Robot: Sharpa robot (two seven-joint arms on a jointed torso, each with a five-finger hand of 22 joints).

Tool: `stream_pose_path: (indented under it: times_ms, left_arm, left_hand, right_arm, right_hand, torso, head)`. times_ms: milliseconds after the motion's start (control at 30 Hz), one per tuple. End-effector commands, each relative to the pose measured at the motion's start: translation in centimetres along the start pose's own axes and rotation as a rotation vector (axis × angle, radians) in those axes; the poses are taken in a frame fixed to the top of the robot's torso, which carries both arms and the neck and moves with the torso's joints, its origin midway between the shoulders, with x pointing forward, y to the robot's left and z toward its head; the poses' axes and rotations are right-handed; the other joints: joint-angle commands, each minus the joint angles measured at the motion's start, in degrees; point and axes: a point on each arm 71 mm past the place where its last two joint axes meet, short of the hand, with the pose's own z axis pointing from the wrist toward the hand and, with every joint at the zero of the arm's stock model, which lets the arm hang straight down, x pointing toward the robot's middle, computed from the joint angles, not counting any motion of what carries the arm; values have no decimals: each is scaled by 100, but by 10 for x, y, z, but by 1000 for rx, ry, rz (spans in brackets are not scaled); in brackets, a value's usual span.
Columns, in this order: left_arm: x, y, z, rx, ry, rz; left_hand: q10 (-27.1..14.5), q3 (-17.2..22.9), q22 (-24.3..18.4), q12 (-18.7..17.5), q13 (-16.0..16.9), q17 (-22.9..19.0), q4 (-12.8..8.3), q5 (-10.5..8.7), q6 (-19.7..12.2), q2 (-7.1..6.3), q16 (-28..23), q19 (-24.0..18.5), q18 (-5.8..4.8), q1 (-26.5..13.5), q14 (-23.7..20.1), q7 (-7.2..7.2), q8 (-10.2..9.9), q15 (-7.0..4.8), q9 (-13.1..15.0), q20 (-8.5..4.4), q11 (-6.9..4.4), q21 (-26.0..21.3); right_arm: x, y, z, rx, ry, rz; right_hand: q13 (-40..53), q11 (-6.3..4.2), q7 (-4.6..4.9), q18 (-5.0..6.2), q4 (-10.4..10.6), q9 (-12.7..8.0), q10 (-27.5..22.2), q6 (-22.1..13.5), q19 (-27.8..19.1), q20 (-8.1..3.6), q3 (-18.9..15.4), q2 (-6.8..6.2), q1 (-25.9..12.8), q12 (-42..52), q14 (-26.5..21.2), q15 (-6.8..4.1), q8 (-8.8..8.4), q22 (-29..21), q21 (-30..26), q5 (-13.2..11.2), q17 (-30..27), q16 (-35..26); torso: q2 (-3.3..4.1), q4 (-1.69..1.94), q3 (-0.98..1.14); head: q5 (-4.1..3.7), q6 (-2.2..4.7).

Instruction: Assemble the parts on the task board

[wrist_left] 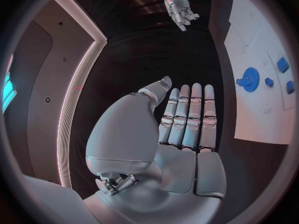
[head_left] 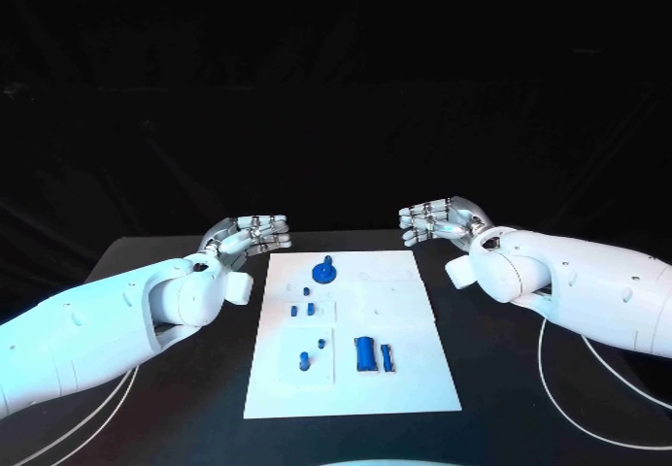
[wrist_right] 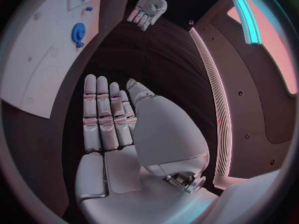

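Note:
The white task board (head_left: 351, 388) lies flat in the middle of the black table. A blue gear (head_left: 325, 272) stands near its far end, with small blue pieces (head_left: 303, 311) just in front of it. A bigger blue block (head_left: 365, 353) and a thin blue piece (head_left: 386, 358) lie toward the near end, beside two small pegs (head_left: 304, 362). My left hand (head_left: 248, 235) hovers off the board's far left corner, fingers stretched out and holding nothing. My right hand (head_left: 441, 223) is off the far right corner, also outstretched and holding nothing. The left wrist view shows my flat palm (wrist_left: 181, 119) and the gear (wrist_left: 250, 79).
Bare black tabletop (head_left: 519, 408) surrounds the board on both sides. White cables (head_left: 588, 388) trail under my right arm near the table's front. In the right wrist view my palm (wrist_right: 109, 119) faces the board's edge (wrist_right: 44, 59), with the gear (wrist_right: 78, 33) beyond it.

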Motion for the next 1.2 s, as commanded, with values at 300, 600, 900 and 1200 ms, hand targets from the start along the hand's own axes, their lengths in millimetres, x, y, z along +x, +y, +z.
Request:
stream_pose_path:
  times_ms: [300, 600, 900, 1200]
  left_arm:
    - [-6, -2, 11, 81, -86, 1]
    - [4, 0, 4, 59, -90, 29]
    - [32, -1, -17, 115, -169, 96]
    - [50, -4, -33, 158, -220, 141]
  left_hand:
    - [14, -193, -845, -355, -6, -309, 43, 20, 5, 15, -788, -202, 72, 33, 216, 11, -214, 100, -4, 131, 97, -9]
    - [-2797, -1209, -2223, -1010, -359, -754, 26, -349, -2646, 613, -1333, -2316, -395, -3645, -2351, -465, -656, -310, -379, -595, -356, -369]
    - [-3741, -1548, -2684, -1010, -359, -754, 26, -349, -3533, 613, -1519, -3028, -520, -4871, -3208, -994, -656, -771, -379, -838, -875, -369]
    - [-4440, -1802, -3028, -1010, -359, -754, 26, -349, -4192, 613, -1950, -3553, -989, -5781, -3843, -994, -656, -771, -379, -1406, -875, -369]
  right_arm:
    - [6, -3, 21, -113, 55, 180]
    - [13, -5, 14, -75, -24, 137]
    - [44, -1, -11, -107, -134, 174]
    - [68, 4, -37, -118, -227, 191]
  right_hand:
    - [-1113, 100, 31, 38, -420, -322, 119, 51, 407, 85, 353, -6, -385, -65, 250, 78, -22, -689, -787, -33, -825, -657]
    - [-1610, -285, -486, -400, -559, -1040, -2877, -2595, -2302, -450, -317, 139, -4125, -443, -2866, -500, -388, -1392, -1615, -567, -1212, -1119]
    - [-1610, -719, -662, -524, -559, -1040, -3874, -3474, -3207, -630, -546, 139, -5365, -443, -3907, -500, -388, -1625, -1891, -746, -1641, -1119]
    - [-1610, -719, -1074, -1017, -559, -1040, -4622, -4132, -3884, -1054, -1081, 139, -6296, -443, -4682, -500, -388, -2175, -2099, -1169, -1641, -1119]
  torso:
    - [-180, 38, 10]
    - [-89, 31, 28]
    - [6, 60, 63]
    - [10, 61, 65]
  head:
    - [7, 204]
    - [61, 382]
    - [160, 721]
    - [164, 735]
